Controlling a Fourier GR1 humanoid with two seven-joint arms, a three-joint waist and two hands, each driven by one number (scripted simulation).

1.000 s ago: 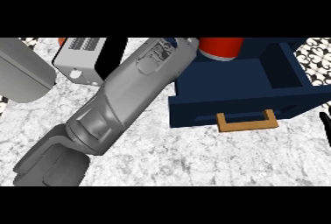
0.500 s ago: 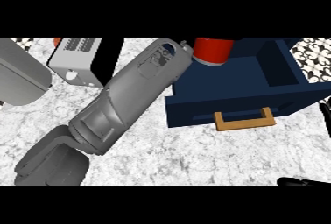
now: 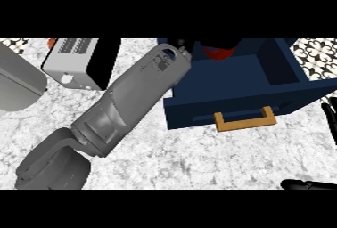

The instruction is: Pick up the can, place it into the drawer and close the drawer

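A: Can [image 3: 219, 52], red, at the far end of the open drawer [image 3: 263, 84], over the blue interior. Only part of it shows; the dark left hand covers its upper part.

B: Held or set down?

A: Cannot tell. The left hand [image 3: 180, 43] is at the end of the long grey forearm that crosses the surface [image 3: 197, 160], and only a dark bit of it shows over the can. Its fingers are hidden, so no call on whether it is grasping or released.

B: Right hand?

A: Right hand [image 3: 304, 184] sits at the lower right edge, only dark fingers showing, well apart from the drawer. Cannot tell its state either.

B: Step in hand?

A: Judged as placing: can is within the drawer's outline, drawer pulled out, tan handle [image 3: 245, 121] facing the robot. Closing not yet done.

B: Next move?

A: Likely let the can settle inside, clear the hand out over the drawer wall, then push the front panel inward. Risk: the forearm catches the wall.

B: Surroundings?

A: Toaster [image 3: 72, 60] at upper left, a grey rounded object [image 3: 16, 84] at the left edge.
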